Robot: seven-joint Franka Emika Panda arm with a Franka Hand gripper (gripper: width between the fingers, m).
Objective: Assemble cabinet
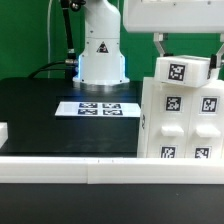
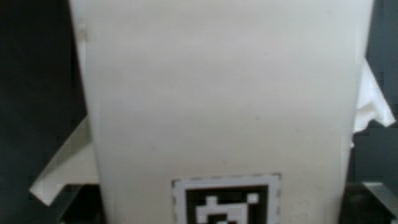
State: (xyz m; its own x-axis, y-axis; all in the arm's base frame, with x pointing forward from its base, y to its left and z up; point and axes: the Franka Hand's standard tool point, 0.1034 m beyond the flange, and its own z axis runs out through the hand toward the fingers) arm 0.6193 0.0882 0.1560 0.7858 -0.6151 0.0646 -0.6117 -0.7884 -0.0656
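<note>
Standing upright at the exterior view's right, the cabinet keeps its long axis vertical on the black worktop. White boxy body, protruding handles, square marker tags on its faces. Pincer is closed on the small tagged panel at the cabinet's top, fingers straddling it. Marker board lies flat near the robot base.

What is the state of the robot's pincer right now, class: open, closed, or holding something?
Pincer: closed on a small white panel of the cabinet, gripped at the panel's upper end.
</note>
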